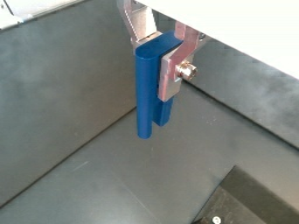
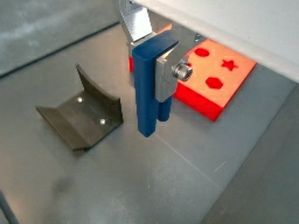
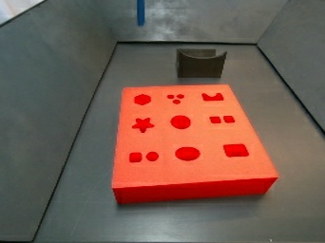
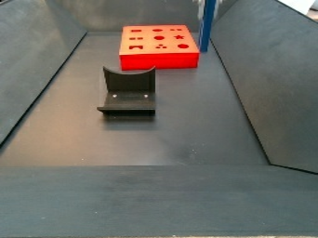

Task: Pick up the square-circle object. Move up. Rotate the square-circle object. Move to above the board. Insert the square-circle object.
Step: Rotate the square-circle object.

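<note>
Hanging high over the floor, your pincer (image 2: 156,54) is clamped on the square-circle object (image 2: 149,90), which dangles upright beside the red board (image 2: 216,92), near the U-shaped holder (image 2: 79,116).

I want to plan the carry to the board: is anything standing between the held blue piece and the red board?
Nothing visible does. The tool holds the square-circle object raised off the floor, and the board lies just beyond it. The dark grey holder sits on the floor off to the side, away from that path.
</note>
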Robot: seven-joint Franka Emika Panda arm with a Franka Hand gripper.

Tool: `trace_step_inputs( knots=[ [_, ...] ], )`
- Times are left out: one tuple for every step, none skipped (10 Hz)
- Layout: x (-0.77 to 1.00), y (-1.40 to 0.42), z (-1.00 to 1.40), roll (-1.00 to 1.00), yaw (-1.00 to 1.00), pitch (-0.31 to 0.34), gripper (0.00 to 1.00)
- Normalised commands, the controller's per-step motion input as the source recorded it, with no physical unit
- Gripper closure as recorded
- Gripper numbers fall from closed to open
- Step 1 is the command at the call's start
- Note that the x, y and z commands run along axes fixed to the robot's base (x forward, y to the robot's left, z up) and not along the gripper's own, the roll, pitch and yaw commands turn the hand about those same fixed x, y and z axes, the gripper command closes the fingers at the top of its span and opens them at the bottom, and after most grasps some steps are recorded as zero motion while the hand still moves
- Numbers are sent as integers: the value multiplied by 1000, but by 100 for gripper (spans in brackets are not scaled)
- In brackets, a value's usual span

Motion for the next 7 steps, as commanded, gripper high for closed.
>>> trace_step_inputs(
  knots=[
    [13,-4,-1000,-7,45,-46,100],
    [16,-5,-1000,-14,39,-55,100],
    [21,-7,-1000,-25,35,-49,100],
    [24,-8,-1000,-31,34,-47,100],
    [28,-12,-1000,-43,29,-50,100],
    [31,-13,-1000,-48,28,-50,100],
    [32,-15,-1000,-59,28,-50,100]
  ],
)
